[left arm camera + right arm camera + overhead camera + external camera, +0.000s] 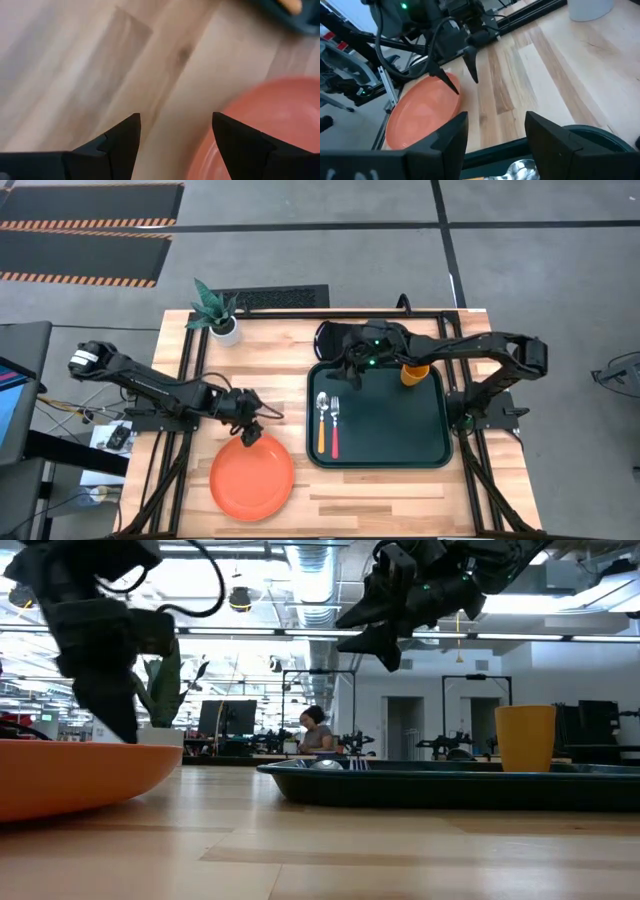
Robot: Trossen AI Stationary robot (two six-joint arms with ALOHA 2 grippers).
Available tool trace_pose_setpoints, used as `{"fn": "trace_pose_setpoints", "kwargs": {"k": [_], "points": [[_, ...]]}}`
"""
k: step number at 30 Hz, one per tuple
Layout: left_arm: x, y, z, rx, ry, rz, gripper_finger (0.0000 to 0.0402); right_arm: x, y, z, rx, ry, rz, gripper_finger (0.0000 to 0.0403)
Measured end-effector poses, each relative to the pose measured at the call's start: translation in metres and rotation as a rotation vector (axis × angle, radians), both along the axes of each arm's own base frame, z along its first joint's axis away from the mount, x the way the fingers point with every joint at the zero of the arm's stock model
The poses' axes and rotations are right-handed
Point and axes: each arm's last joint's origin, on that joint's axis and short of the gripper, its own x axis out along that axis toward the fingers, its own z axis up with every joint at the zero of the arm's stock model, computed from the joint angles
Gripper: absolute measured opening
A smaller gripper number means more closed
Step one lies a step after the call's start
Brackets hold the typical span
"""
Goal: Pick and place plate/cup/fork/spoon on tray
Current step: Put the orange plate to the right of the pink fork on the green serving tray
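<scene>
The left tool (250,430) hangs with its two fingers spread apart, holding nothing. Its tips point down at the far edge of the plate (252,478), just above the rim. The plate lies flat on the table (380,485), close under this tool and not yet on the tray (430,450).

The right tool (352,360) is up in the air over the far left corner of the tray. Its fingers are spread too, and empty. The cup (415,372) stands near the far right corner of the tray. The spoon (322,423) and fork (335,425) lie side by side nearer the front, also on the tray.

The plate is the last thing to move, I think. It is wide, thin and smooth. The rim is low, so the fingers could slip off it or just push the plate along the table. If one finger comes down on top of the rim, the plate could tip up. Held by one edge only, it might tilt and drop.

The plate is round, orange-red and shiny, with a shallow dip in the middle.
</scene>
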Motion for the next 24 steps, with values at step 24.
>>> {"fn": "trace_pose_setpoints", "kwargs": {"k": [24], "points": [[-0.009,-0.004,-0.022,-0.108,-0.029,-0.001,0.0167,0.001,0.002,-0.002,0.044,0.016,-0.009,0.0221]]}}
